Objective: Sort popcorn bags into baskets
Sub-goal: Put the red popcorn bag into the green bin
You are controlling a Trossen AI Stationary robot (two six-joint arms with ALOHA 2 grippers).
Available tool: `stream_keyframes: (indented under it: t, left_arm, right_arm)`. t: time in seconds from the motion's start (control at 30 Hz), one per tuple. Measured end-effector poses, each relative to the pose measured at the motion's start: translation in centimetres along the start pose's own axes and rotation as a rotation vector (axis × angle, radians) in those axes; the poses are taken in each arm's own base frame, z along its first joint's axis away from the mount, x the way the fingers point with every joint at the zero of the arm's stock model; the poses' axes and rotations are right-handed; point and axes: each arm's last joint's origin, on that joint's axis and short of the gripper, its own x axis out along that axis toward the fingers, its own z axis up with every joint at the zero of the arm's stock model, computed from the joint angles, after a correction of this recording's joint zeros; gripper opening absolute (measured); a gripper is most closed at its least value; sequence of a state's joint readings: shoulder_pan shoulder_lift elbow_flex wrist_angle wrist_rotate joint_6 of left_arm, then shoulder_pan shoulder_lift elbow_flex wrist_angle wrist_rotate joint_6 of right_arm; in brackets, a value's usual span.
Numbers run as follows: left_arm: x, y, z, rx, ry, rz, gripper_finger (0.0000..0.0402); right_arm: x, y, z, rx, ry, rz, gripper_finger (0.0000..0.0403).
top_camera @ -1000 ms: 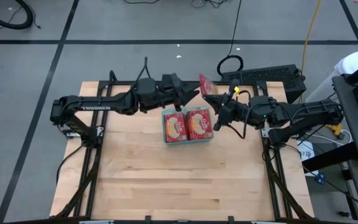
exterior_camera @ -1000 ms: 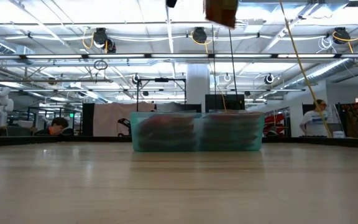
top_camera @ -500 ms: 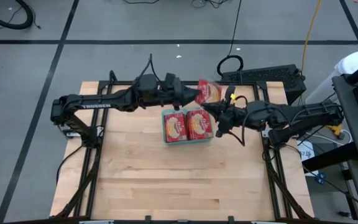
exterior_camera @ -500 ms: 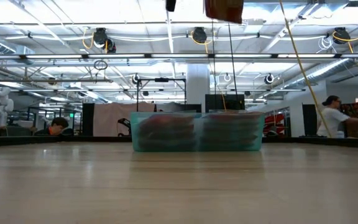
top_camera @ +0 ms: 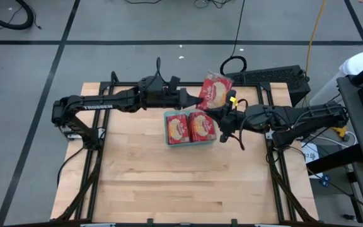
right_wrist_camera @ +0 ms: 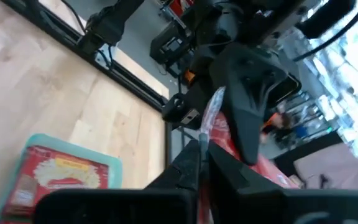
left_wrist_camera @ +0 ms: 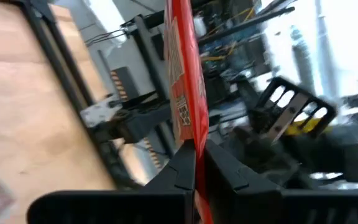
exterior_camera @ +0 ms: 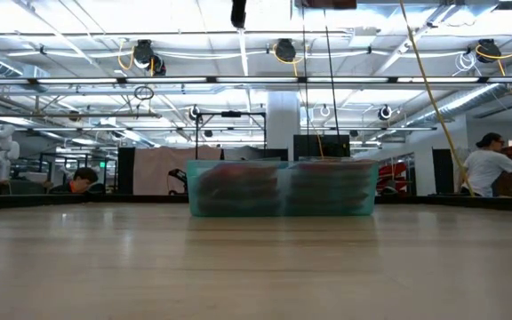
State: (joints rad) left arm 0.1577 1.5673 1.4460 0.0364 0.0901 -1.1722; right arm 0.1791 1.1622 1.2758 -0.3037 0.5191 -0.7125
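Observation:
One popcorn bag (top_camera: pixel 214 92) hangs in the air over the table's far edge, behind the basket, its cream-yellow face up. My left gripper (top_camera: pixel 195 99) reaches it from the table's left and is shut on it. My right gripper (top_camera: pixel 218 109) comes from the right and is shut on it too. The teal basket (top_camera: pixel 166 128) stands on the table below, holding two stacks of red popcorn bags (top_camera: pixel 190 127) side by side. In the low view only the held bag's lower edge (exterior_camera: pixel 325 3) shows at the top. My left gripper pinches the bag's left edge (left_wrist_camera: pixel 190 127) between its two fingers, coming level from the table's left. In the left wrist view the bag stands edge-on out of the fingertips. The bag is lifted clear of the table and the basket. My right gripper pinches the bag's crimped silver end seam (right_wrist_camera: pixel 211 117) between its two fingers, coming about level from the table's right. This is the bag's near end, toward the basket. The bag stretches away from the fingers, lifted clear, with the left gripper (right_wrist_camera: pixel 248 93) on it farther off.
Bare wooden tabletop (top_camera: pixel 181 183) lies in front of the basket. Black frame rails (top_camera: pixel 93 164) run along both sides of the table. A black case (top_camera: pixel 276 79) and cables sit behind the far right corner. People show in the room beyond (exterior_camera: pixel 487 164).
My left gripper has rolled and shut on the bag, which only my right gripper held before. The bag has turned from edge-on and tilted to lying flatter with its cream-yellow face up. In the low view it has risen almost out of the picture.

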Motion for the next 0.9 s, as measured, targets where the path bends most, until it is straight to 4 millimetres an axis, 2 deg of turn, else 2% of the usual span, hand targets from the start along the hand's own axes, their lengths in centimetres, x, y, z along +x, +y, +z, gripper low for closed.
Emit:
stream_keyframes:
  t: [0.23, 0.37, 0.53, 0.73, 0.9]
  left_arm:
    - [-0.3, 1.0, 1.3, 0.21, 0.081, 0.003, 0.0009]
    - [-0.6, 1.7, 1.9, 0.311, 0.159, 0.016, 0.0008]
    - [-1.5, 2.9, 2.5, 0.386, 0.279, 0.068, 0.0008]
    - [-3.9, 3.2, 1.4, 0.562, 0.492, 0.1, 0.0008]
    - [-5.6, 3.5, -0.3, 0.653, 0.657, 0.165, 0.0008]
  right_arm:
    - [-0.3, 0.5, -0.8, 0.282, 0.074, 0.05, 0.0078]
    - [-0.3, 1.2, -1.3, 0.487, 0.113, 0.179, 0.0116]
    - [-0.3, 1.5, -1.3, 0.863, 0.135, 0.297, 0.0148]
    - [0.6, 0.6, -1.4, 1.329, 0.161, 0.474, 0.0168]
    - [2.4, -1.1, -0.9, 1.528, 0.158, 0.668, 0.0171]
